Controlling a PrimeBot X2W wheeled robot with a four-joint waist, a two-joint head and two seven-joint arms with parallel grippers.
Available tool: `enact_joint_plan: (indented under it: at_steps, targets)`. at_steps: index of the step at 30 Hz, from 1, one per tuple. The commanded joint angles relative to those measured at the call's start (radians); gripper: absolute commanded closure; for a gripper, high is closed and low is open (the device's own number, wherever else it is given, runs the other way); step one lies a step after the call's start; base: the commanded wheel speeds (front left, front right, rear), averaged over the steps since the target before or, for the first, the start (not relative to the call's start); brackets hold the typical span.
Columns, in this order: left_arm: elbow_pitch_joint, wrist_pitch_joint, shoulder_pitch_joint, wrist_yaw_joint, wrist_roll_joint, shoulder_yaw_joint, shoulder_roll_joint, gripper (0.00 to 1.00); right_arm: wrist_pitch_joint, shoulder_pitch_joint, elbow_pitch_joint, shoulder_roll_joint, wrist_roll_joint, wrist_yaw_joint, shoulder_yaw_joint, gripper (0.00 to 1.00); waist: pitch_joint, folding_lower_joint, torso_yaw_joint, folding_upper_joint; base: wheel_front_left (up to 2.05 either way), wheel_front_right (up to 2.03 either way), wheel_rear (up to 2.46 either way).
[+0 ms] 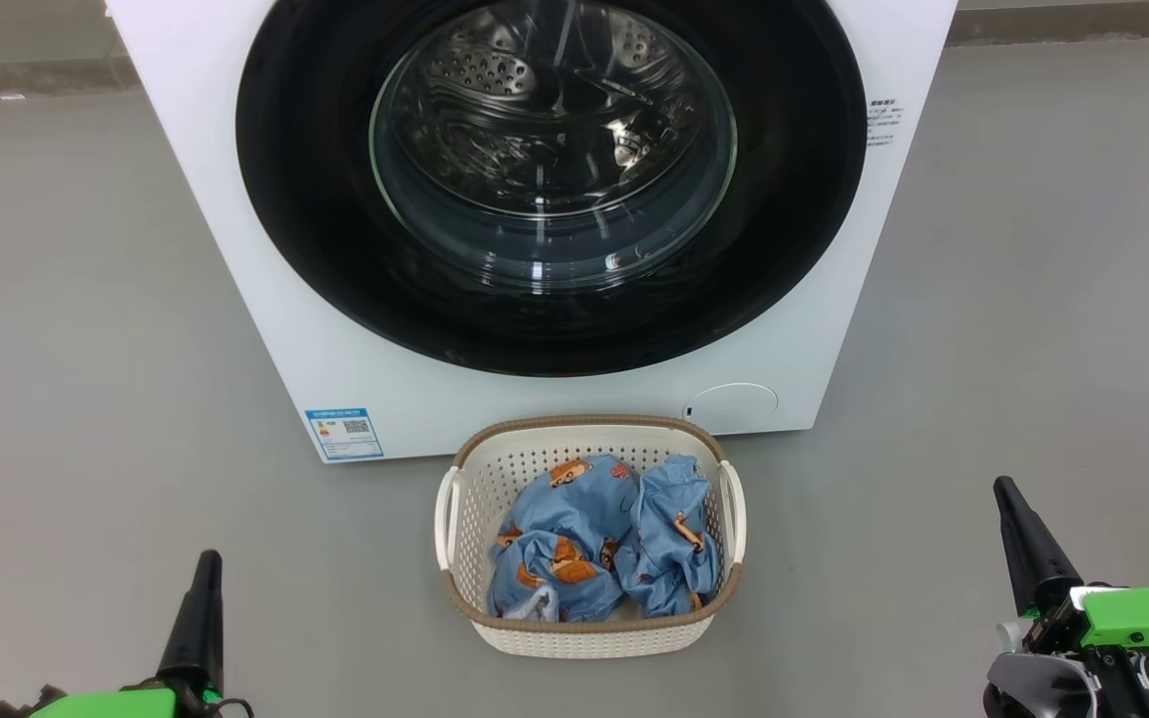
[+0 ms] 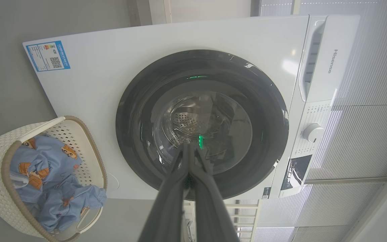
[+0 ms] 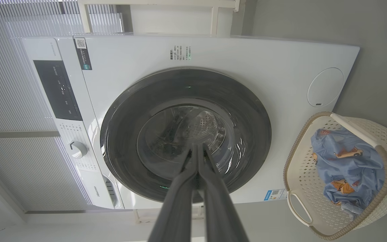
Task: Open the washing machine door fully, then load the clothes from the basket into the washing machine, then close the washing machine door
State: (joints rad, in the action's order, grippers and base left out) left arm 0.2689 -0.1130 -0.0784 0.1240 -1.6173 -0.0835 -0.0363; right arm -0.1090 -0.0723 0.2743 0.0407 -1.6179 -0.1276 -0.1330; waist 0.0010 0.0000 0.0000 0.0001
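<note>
My left gripper (image 1: pixel 205 573) and right gripper (image 1: pixel 1009 496) are clenched, empty. The washing machine door (image 1: pixel 552 179) stands shut at 12 o'clock, beyond the basket (image 1: pixel 584 423) of clothes (image 1: pixel 599 538): toward 1 o'clock from the left gripper, 11 from the right, neither clearly nearer

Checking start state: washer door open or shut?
Shut. The washing machine door sits flush against the washing machine front in all three views.

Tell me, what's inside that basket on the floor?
Crumpled light blue clothes with orange-brown cartoon prints and a bit of white lining fill the basket. They cover its bottom, so anything lying under them cannot be seen.
</note>
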Motion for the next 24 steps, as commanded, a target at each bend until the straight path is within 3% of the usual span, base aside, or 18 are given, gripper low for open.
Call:
enact_joint_plan:
  at_steps: [1, 19, 20, 21, 22, 24]
  targets:
    - [-0.019, -0.001, -0.035, 0.007, 0.010, -0.031, -0.014, 1.00, -0.005, -0.041, -0.025, 0.010, 0.010, -0.003, 0.018, 1.00, 0.000, 0.0000, 0.000, -0.0001, 0.00, 0.00, 0.00]
    - [-0.019, -0.001, -0.035, 0.007, 0.010, -0.031, -0.014, 1.00, -0.005, -0.041, -0.025, 0.010, 0.010, -0.003, 0.018, 1.00, 0.000, 0.0000, 0.000, -0.0001, 0.00, 0.00, 0.00]
    - [0.000, 0.000, 0.000, 0.000, 0.000, 0.000, 0.000, 0.00, 0.000, 0.000, 0.000, 0.000, 0.000, 0.000, 0.000, 0.00, 0.000, 0.0000, 0.000, -0.0001, 0.00, 0.00, 0.00]
    - [0.007, 0.000, 0.002, 0.000, 0.000, 0.001, 0.001, 1.00, 0.000, 0.002, 0.008, -0.002, 0.000, 0.000, 0.001, 1.00, 0.000, 0.0000, 0.000, -0.0001, 0.00, 0.00, 0.00]
    - [0.020, 0.000, 0.007, -0.002, 0.000, 0.003, 0.003, 0.00, 0.000, 0.007, 0.021, -0.007, 0.000, 0.000, 0.001, 0.00, 0.000, 0.0000, 0.000, -0.0001, 0.00, 0.00, 0.00]
    - [0.026, 0.003, 0.010, -0.002, -0.001, 0.005, 0.005, 0.00, 0.002, 0.011, 0.026, -0.010, -0.001, 0.000, 0.004, 0.00, 0.000, 0.0000, 0.000, -0.0001, 0.00, 0.00, 0.00]
